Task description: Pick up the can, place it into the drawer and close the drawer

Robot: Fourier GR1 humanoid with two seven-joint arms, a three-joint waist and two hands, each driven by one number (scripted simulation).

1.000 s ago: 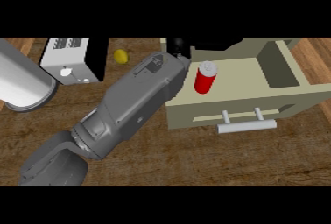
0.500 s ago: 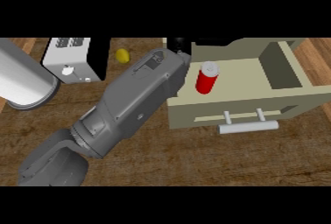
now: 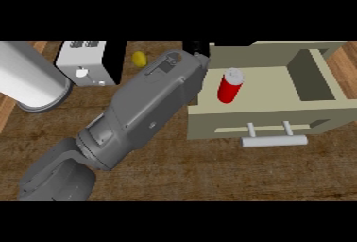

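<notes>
- The red can (image 3: pixel 229 87) with a pale top stands upright inside the open drawer (image 3: pixel 317 113), at the left part of its floor, close beside the left wall.
- The drawer, cream-coloured, is pulled out toward the lower edge of the view; its front panel carries a pale bar handle (image 3: pixel 274 140) on two short posts.
- A grey forearm (image 3: pixel 143 116) crosses the head view on a diagonal, rising from the lower left toward the drawer's upper left corner, where its far end lies just beside the drawer's left wall.
- Only a small dark part of the hand (image 3: pixel 196 47) shows past the end of that forearm, at the top edge; whether its fingers are open or closed cannot be told, nor can it be told which hand this is.
- No hand touches the can; it stands free in the drawer.
- A small yellow object (image 3: pixel 140 58) lies on the wooden desk (image 3: pixel 230 170) just left of the forearm's far end.
- A white box-shaped appliance (image 3: pixel 86 63) with a dark side sits further left, near the top edge.
- A large pale cylinder (image 3: pixel 28 75) lies at the far left, its round end on the desk.
</notes>
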